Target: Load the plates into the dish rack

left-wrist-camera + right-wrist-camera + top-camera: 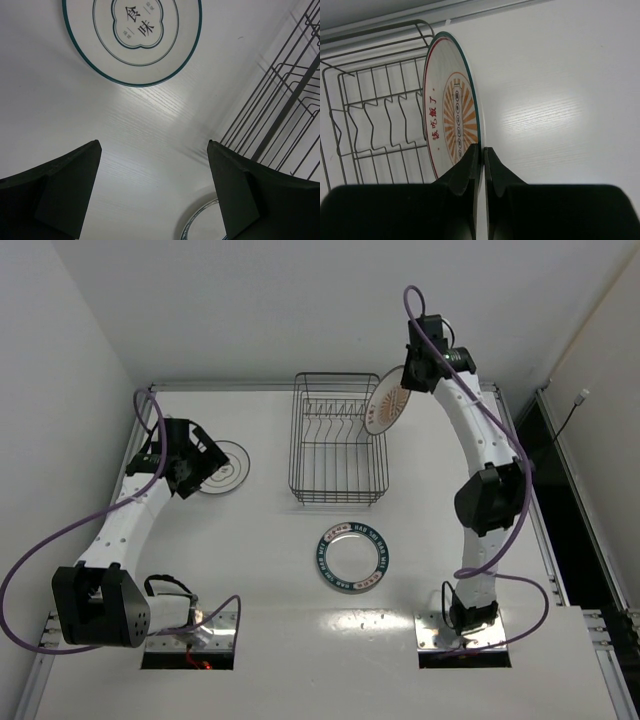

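My right gripper (482, 148) is shut on the rim of the white plate with the orange sunburst centre (451, 107) and holds it on edge in the air by the right side of the dark wire dish rack (338, 438); the plate (387, 402) shows there in the top view. The rack's prongs (380, 125) show left of the plate. My left gripper (154, 145) is open and empty above the table. The white plate with thin dark rings (132, 37) lies flat beyond it, also in the top view (222, 468). The teal-rimmed plate (350, 557) lies flat in front of the rack.
A raised rim (250, 386) runs along the table's back edge, with white walls behind and at both sides. The rack's wires (280, 105) stand to the right of my left gripper. Two square mounts hold the arm bases at the near edge.
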{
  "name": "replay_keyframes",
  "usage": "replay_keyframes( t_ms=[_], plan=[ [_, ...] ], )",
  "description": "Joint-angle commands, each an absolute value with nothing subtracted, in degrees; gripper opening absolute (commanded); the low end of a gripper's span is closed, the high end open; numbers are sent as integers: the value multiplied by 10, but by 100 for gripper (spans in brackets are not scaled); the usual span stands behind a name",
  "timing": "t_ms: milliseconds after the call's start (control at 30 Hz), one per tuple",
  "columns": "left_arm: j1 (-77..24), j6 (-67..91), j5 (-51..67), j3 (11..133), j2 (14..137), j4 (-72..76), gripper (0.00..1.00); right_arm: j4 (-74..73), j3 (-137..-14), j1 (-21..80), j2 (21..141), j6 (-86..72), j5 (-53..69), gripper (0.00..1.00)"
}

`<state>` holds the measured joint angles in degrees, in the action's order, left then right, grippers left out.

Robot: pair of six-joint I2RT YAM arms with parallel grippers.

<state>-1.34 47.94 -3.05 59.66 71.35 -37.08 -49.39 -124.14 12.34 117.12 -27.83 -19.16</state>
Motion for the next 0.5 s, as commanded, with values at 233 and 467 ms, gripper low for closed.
replay_keyframes(
  t_ms=[233,467],
  plan=[
    [-7,464,-50,600,693,-368,88,-453,-1264,170,1187,-202,-243,0],
    [-7,464,-50,600,688,-363,89,-424,-1253,176,1193,-195,-147,5]
  ],
)
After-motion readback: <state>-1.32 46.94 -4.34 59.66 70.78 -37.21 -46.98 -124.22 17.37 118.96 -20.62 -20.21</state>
